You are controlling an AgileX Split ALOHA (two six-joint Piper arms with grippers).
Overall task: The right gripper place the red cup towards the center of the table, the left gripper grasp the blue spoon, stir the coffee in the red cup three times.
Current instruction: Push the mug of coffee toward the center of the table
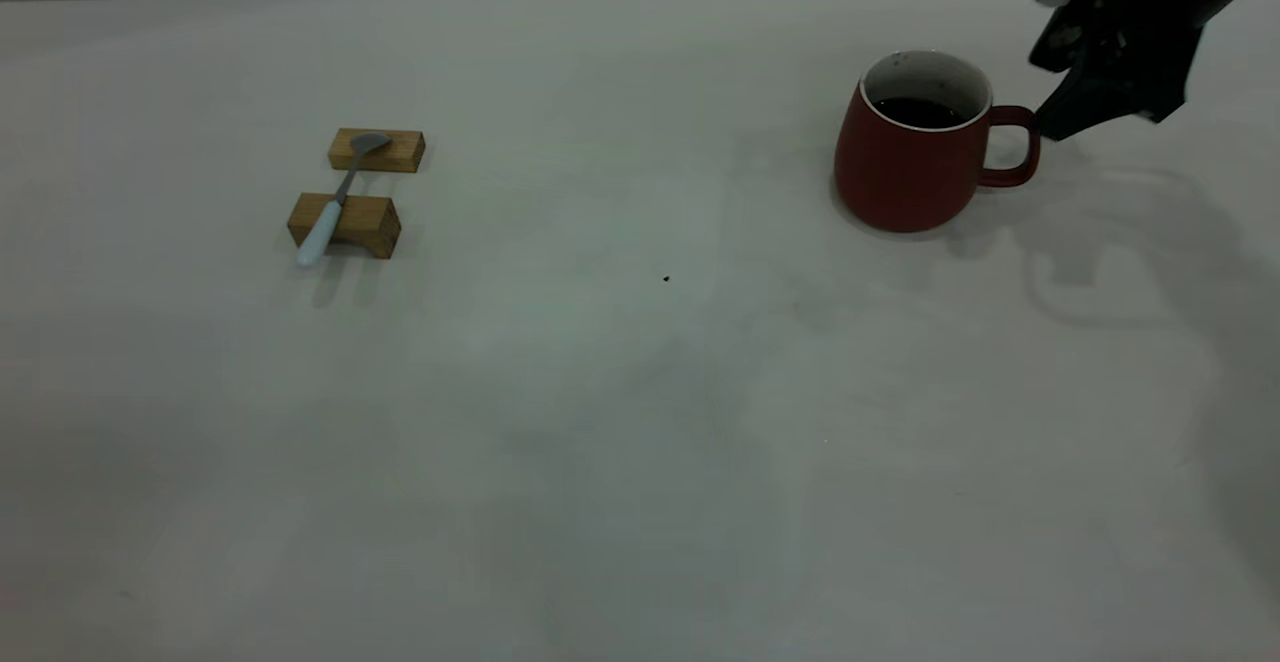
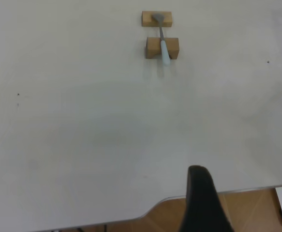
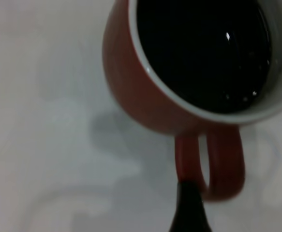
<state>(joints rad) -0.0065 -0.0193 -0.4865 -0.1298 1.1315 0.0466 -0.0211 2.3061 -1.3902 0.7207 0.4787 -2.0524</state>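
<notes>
The red cup (image 1: pixel 915 157) stands upright on the table (image 1: pixel 640 422) at the far right, with dark coffee (image 1: pixel 918 112) inside it. Its handle (image 1: pixel 1012 147) points toward my right gripper (image 1: pixel 1042 97), which hovers open just beside it. In the right wrist view one black finger (image 3: pixel 189 210) reaches the cup's handle (image 3: pixel 225 164), touching or just short of it. The blue spoon (image 1: pixel 335 204) lies across two wooden blocks at the far left. My left gripper (image 2: pixel 225 208) is far from the spoon (image 2: pixel 163 41), over the table's edge, with one finger (image 2: pixel 201 203) showing and nothing in it.
Two tan wooden blocks (image 1: pixel 377 150) (image 1: pixel 345 224) carry the spoon. A tiny black speck (image 1: pixel 666 279) marks the tabletop near the middle. The left wrist view shows the table's rounded edge (image 2: pixel 179 199) with wooden floor beyond it.
</notes>
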